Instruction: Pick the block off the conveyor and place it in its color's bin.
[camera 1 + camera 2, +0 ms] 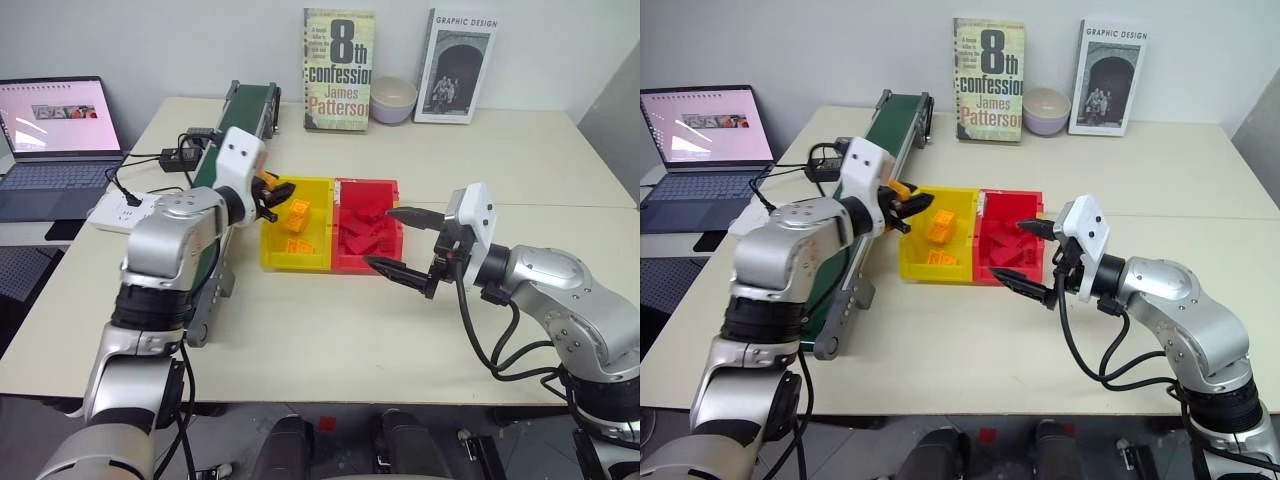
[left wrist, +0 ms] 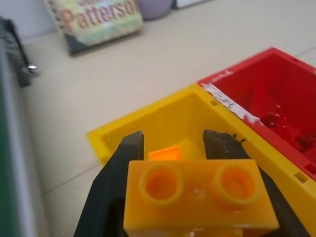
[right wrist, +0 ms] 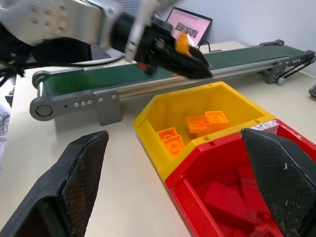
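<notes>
Left wrist view gives you the block, yellow-orange with two round studs, pinched in the left gripper over the bin. Right wrist view adds the conveyor and the right gripper, jaws spread and empty.

Left end effector with block above yellow bin's rim, beside conveyor.

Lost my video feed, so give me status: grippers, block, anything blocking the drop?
Left gripper shut on the block, at the yellow bin rim. Right gripper open, empty, by the red bin. Nothing in the way.
</notes>
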Robot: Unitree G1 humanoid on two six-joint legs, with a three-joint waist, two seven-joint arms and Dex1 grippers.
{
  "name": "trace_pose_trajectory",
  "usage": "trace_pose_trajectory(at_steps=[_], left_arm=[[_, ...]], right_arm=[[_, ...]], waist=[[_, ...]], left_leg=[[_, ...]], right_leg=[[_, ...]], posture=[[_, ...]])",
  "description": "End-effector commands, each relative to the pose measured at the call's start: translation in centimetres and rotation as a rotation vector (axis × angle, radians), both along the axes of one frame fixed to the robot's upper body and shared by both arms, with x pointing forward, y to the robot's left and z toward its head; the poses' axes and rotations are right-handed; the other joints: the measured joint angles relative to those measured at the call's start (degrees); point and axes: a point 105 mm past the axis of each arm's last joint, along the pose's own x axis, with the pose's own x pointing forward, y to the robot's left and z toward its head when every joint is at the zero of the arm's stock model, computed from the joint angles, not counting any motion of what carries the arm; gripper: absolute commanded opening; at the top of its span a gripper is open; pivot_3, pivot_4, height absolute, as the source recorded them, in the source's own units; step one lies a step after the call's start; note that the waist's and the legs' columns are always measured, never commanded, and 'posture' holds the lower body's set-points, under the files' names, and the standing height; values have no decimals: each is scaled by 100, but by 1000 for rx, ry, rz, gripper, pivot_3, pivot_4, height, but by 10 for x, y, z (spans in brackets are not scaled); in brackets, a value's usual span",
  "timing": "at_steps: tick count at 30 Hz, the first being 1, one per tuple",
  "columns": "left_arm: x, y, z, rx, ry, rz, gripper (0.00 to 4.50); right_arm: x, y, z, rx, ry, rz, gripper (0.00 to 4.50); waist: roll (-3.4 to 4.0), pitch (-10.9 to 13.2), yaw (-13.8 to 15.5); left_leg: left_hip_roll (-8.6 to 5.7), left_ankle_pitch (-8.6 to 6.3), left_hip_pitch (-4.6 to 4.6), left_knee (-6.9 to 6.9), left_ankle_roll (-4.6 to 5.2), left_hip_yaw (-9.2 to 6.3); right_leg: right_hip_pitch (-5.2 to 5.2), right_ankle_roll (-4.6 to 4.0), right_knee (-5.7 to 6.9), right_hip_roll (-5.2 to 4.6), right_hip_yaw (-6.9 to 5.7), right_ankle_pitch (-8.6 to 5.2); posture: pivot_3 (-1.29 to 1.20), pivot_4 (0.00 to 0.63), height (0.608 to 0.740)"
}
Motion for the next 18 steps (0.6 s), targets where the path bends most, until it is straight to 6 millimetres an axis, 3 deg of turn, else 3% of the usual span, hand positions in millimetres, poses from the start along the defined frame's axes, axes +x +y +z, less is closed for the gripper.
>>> trace_pose_trajectory(at_steps=[1, 2, 4, 6, 16, 18], left_arm=[[7, -10, 6, 22, -36, -71, 1521], [8, -13, 3, 22, -25, -93, 1521], [6, -19, 1, 7, -4, -138, 2226], [4, -21, 0, 10, 7, -166, 2404], [3, -16, 10, 6, -26, -173, 4326], [1, -9, 17, 11, -40, -172, 4446]], right_arm=[[-6, -1, 9, 10, -47, -19, 4500], [-7, -2, 9, 12, -47, -27, 4500], [-8, -3, 9, 15, -44, -40, 4500], [-9, -3, 8, 15, -42, -46, 4500], [-8, -5, 3, 18, -25, -68, 4500], [-6, -5, 2, 12, -23, -69, 4500]], waist=[[0, 0, -9], [0, 0, -6], [0, 0, 7], [0, 0, 7], [0, 0, 5], [0, 0, 4]], left_leg=[[1, 0, 0, 0, 0, -1], [2, 0, 0, 0, 0, -2], [1, 0, -2, 2, 0, -11], [0, 0, -2, 2, 0, -8], [-2, 0, -2, 3, 1, -7], [-1, 0, -2, 3, 1, -6]], right_leg=[[-1, 0, 1, 1, -1, 0], [-2, 0, 2, 2, -1, 0], [0, 0, 2, 2, -2, 0], [1, 0, 1, 1, -3, 0], [1, 1, 1, -1, -1, 0], [1, 2, 2, 0, -2, 0]], posture=[[0, 150, 740], [0, 150, 740], [0, 150, 740], [0, 150, 740], [0, 150, 740], [0, 150, 740]])
